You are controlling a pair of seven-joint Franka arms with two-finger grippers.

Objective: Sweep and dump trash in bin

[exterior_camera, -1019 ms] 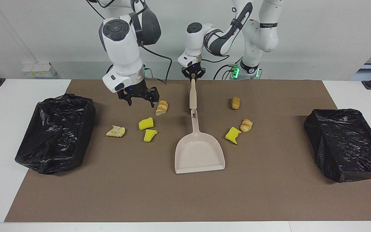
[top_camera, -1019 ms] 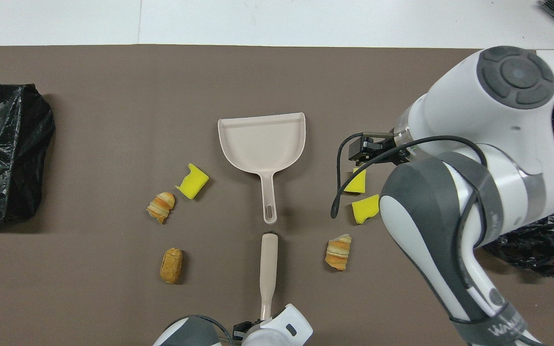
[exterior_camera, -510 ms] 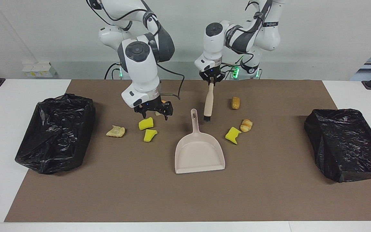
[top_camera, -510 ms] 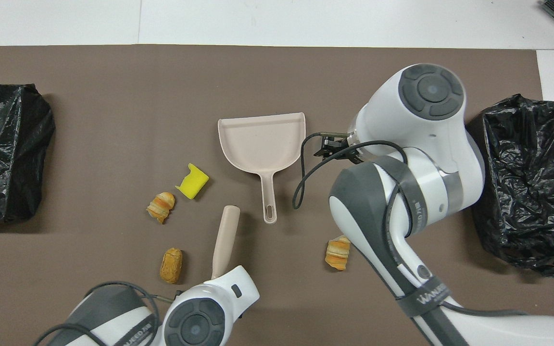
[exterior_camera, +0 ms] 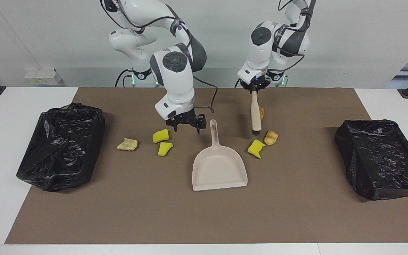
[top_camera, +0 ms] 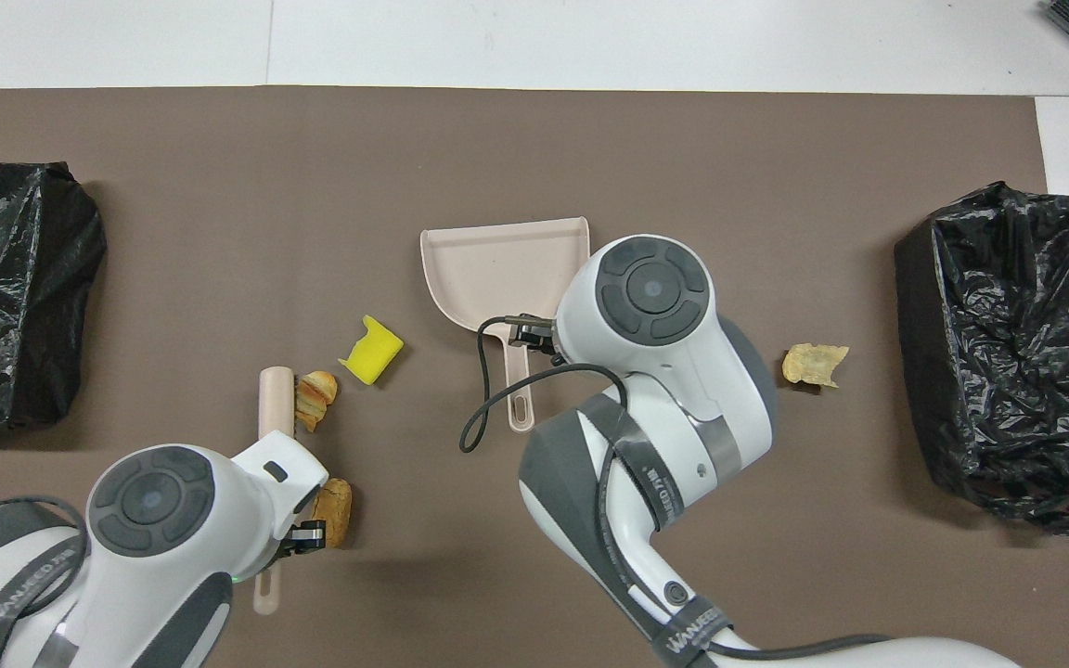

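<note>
- A robotics lab is indicated, not a home
- Two white Franka arms [exterior_camera: 175, 71] are mounted at one edge of a white table [exterior_camera: 20, 102]
- A plain brown mat [exterior_camera: 296, 212] is laid out as a staged work surface
- Bare white walls, loose cables [exterior_camera: 204, 88] and green status lights at the arm bases [exterior_camera: 259, 78] are seen

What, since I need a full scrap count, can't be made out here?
Overhead view: the right arm covers most of its right hand and the two yellow chunks beside it.
Facing view: the brush in the left hand hides most of a brown bread piece.
Both views: inside the bins, black bag folds hide any contents.
</note>
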